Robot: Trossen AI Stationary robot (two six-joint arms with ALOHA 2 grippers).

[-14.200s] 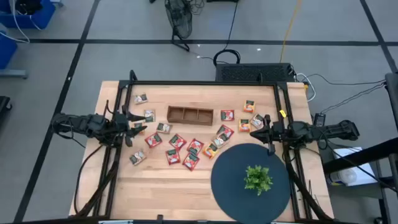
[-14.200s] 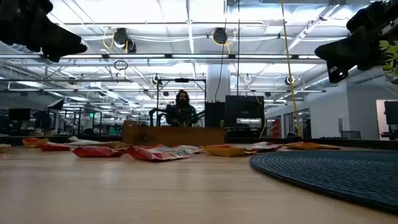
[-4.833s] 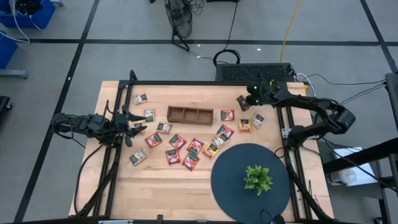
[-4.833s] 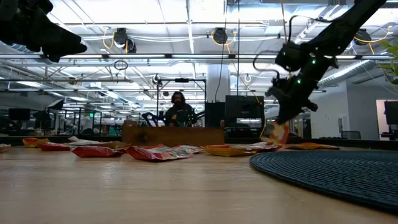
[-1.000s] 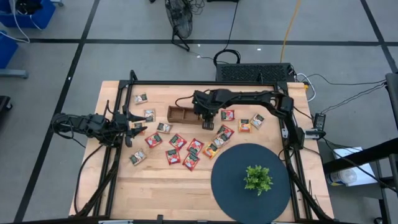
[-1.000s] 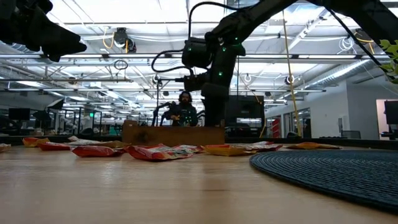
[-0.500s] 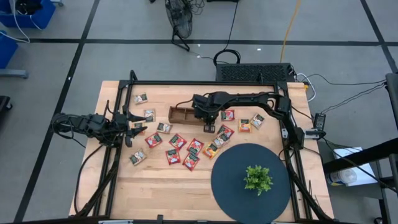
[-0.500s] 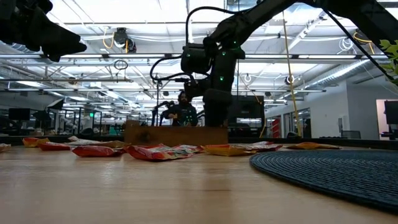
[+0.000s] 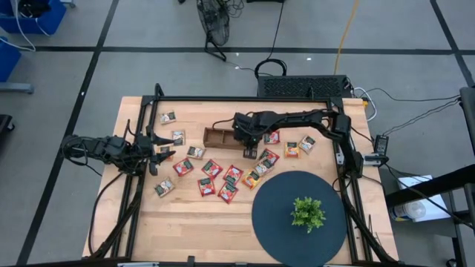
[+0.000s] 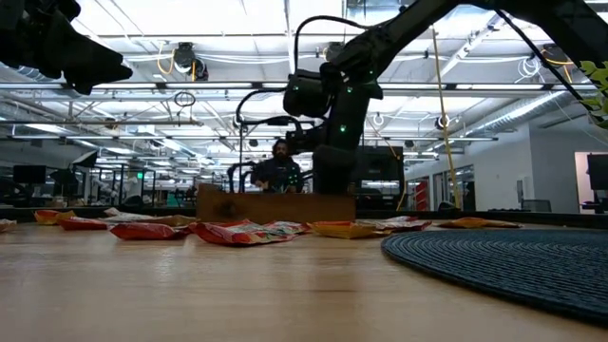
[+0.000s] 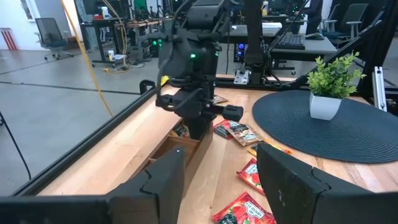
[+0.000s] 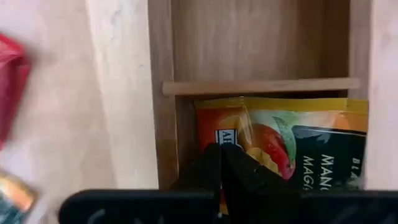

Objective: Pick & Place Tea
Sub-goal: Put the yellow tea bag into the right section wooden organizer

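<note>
Right wrist view showed the right pincer [image 12: 219, 163] pinched shut on an orange tea sachet [image 12: 292, 140] inside the wooden tray's [image 9: 217, 135] end compartment; left pincer [image 9: 158, 146] waited spread, empty, at the bench's [image 9: 193, 222] left edge.

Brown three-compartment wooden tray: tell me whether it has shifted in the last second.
Yes. In the high view the brown three-compartment wooden tray slid slightly right, toward the round dark mat, with the right claw in its end compartment.

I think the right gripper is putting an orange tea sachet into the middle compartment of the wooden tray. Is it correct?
Not quite: the orange sachet goes into an end compartment of the wooden tray, the one nearest the right arm, not the middle. The high view shows the right gripper over that end; the right wrist view shows the sachet beyond one divider.
</note>
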